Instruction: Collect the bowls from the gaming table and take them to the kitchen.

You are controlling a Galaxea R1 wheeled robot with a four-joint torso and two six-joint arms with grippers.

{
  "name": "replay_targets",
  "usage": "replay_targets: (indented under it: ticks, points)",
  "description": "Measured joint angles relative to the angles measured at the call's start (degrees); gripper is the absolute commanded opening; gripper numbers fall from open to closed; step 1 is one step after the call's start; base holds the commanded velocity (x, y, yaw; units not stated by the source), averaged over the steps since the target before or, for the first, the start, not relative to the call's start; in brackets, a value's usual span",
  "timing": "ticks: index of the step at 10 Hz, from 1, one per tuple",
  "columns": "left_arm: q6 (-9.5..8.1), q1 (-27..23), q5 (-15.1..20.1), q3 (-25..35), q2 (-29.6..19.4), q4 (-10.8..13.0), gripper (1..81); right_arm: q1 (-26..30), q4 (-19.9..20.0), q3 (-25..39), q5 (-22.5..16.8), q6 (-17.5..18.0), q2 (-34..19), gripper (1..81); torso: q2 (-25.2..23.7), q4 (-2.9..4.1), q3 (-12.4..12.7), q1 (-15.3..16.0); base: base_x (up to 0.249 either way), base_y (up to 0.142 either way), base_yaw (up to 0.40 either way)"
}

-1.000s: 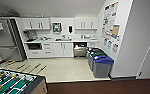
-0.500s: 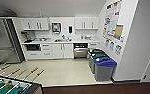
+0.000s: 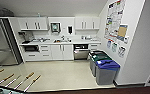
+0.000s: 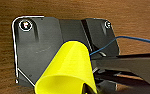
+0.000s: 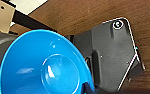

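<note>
Robot is rolling closer to the kitchen [image 3: 58,47]; left gripper [image 4: 87,87] is carrying yellow bowl [image 4: 66,72], right gripper [image 5: 87,87] blue bowl [image 5: 43,67], finger spread unclear.

The head camera looks down from high into the kitchen [image 3: 58,47]; both wrist cameras face brown wood-grain base deck of the robot closely.

blue-lidded bin [image 3: 106,71] | green-lidded bin [image 3: 98,60] behind it | wall posters [image 3: 115,18] | fridge [image 3: 2,42]
</note>
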Motion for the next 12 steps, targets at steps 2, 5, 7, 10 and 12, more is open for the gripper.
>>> replay_targets:
  ticks: [2,5,7,10,12]
  points:
    - [0.00,0.0,0.0,0.0,0.0,0.0,1.0,0.0,0.0,0.0,0.0,0.0,0.1,1.0,0.0,0.00,0.0,0.0,0.253,0.000,0.000]
    - [0.00,0.0,0.0,0.0,0.0,0.0,1.0,0.0,0.0,0.0,0.0,0.0,0.1,1.0,0.0,0.00,0.0,0.0,0.253,0.000,0.000]
    - [0.00,0.0,0.0,0.0,0.0,0.0,1.0,0.0,0.0,0.0,0.0,0.0,0.1,1.0,0.0,0.00,0.0,0.0,0.253,0.000,0.000]
    - [-0.02,0.0,0.0,0.0,0.0,0.0,1.0,0.0,0.0,0.0,0.0,0.0,0.1,1.0,0.0,0.00,0.0,0.0,0.253,0.000,0.000]
    - [-0.02,0.0,-0.3,0.0,0.0,0.0,1.0,0.0,0.0,0.0,0.0,0.0,0.1,1.0,0.0,0.00,0.0,0.0,0.253,0.000,0.000]
